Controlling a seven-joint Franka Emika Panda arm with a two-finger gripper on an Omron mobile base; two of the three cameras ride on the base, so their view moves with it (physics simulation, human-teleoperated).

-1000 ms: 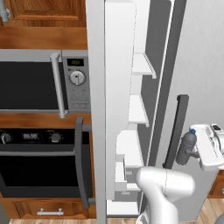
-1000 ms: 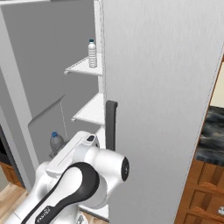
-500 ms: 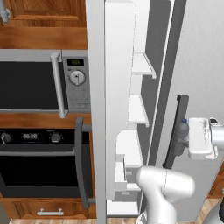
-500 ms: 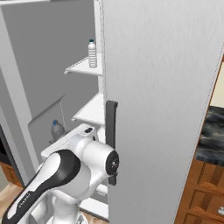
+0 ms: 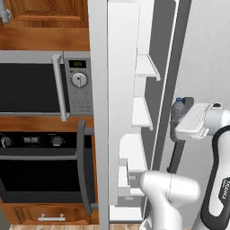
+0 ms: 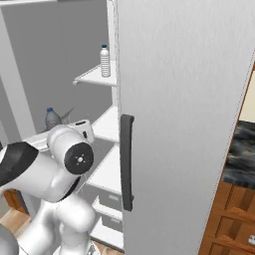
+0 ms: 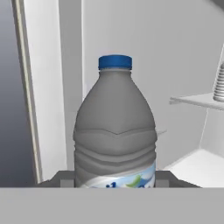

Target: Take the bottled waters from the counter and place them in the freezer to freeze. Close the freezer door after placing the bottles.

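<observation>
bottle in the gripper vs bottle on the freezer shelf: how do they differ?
The held bottle sits clamped in the gripper, off any surface; the shelved bottle stands free on an upper freezer shelf. The held bottle hangs lower, beside the arm, than the shelved one. Both are upright, blue-capped, with ribbed bodies.

Open gap beside freezer door

2 base views flank the freezer; hand view looks close inside.

One bottle stands on a freezer shelf, another bottle below-left.
</observation>
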